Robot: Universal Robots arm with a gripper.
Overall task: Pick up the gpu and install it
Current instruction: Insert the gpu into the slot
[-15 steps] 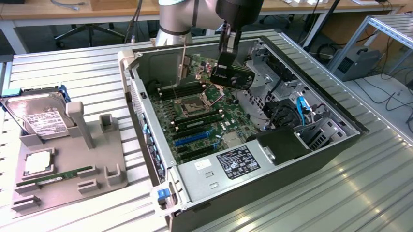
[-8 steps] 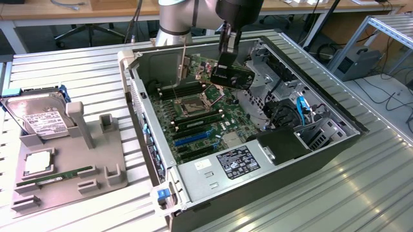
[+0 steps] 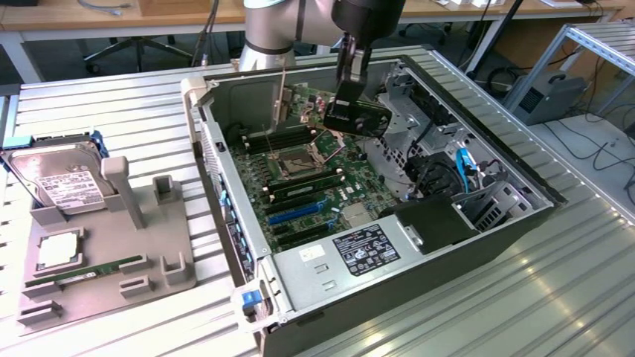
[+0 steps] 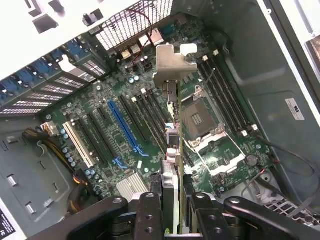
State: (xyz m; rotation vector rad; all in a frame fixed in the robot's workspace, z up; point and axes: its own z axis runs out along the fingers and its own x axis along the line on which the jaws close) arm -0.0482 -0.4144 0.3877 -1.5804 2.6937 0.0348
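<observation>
Jaws half-closed grip the graphics card (image 4: 173,135) edge-on above the motherboard (image 4: 112,95) inside the open computer case (image 3: 496,249). Exterior view: cables (image 3: 436,177) at three o'clock, hard drive (image 3: 62,182) at nine.

Open computer case (image 3: 436,305) lies on its side on a slatted metal table (image 3: 119,111). Motherboard (image 3: 308,190) faces up inside. Bare CPU socket (image 4: 200,120) sits open, and one long blue slot (image 4: 122,125) runs among black ones. Labelled power supply (image 3: 362,249) fills one end of the case. At the exterior view's left, a grey fixture (image 3: 129,216) carries a tilted hard drive (image 3: 59,178), a CPU chip (image 3: 59,249) and a flat green memory stick (image 3: 85,274).
</observation>
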